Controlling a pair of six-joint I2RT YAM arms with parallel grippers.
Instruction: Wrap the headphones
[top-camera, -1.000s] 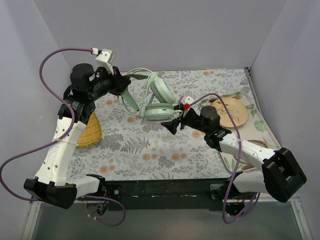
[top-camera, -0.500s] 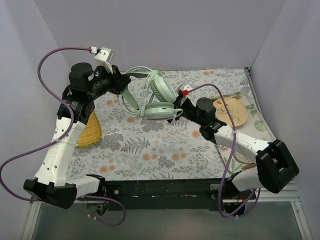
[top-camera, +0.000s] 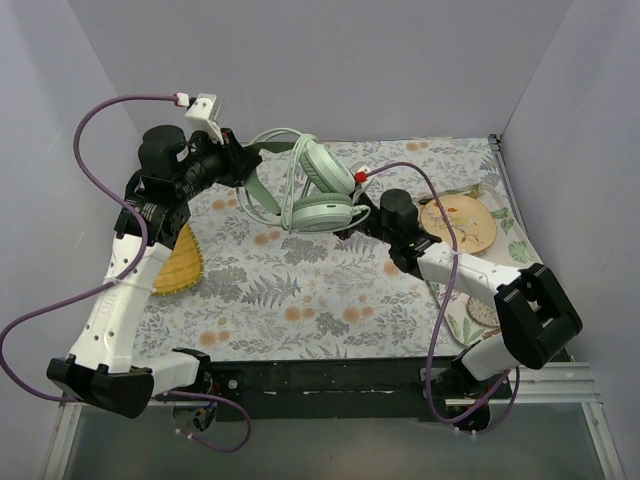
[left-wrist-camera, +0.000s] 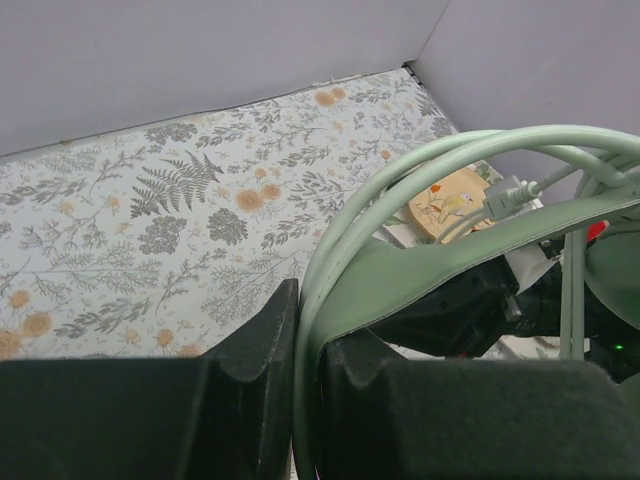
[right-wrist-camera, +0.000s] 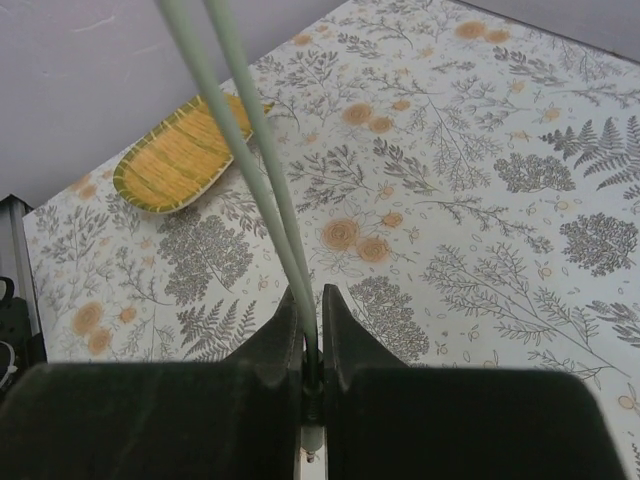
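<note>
The pale mint-green headphones (top-camera: 322, 198) hang above the floral cloth at the back, cups low and headband up. My left gripper (top-camera: 245, 165) is shut on the padded headband (left-wrist-camera: 450, 255), which is pinched flat between the fingers. The thin pale cable (left-wrist-camera: 400, 180) loops around the band. My right gripper (top-camera: 346, 226) sits just right of the lower cup and is shut on the cable (right-wrist-camera: 255, 150). Two strands run up from its jaws (right-wrist-camera: 310, 345), and the plug end lies between the fingers.
A yellow woven dish (top-camera: 180, 258) lies under the left arm, also seen in the right wrist view as the dish (right-wrist-camera: 180, 160). A round wooden plate (top-camera: 462, 222) sits at the back right, behind the right arm. Grey walls close in the back and sides.
My right gripper moved left to the headphones and went from open to shut on the cable. The headphones shifted slightly up and right. The left gripper held its grip.
</note>
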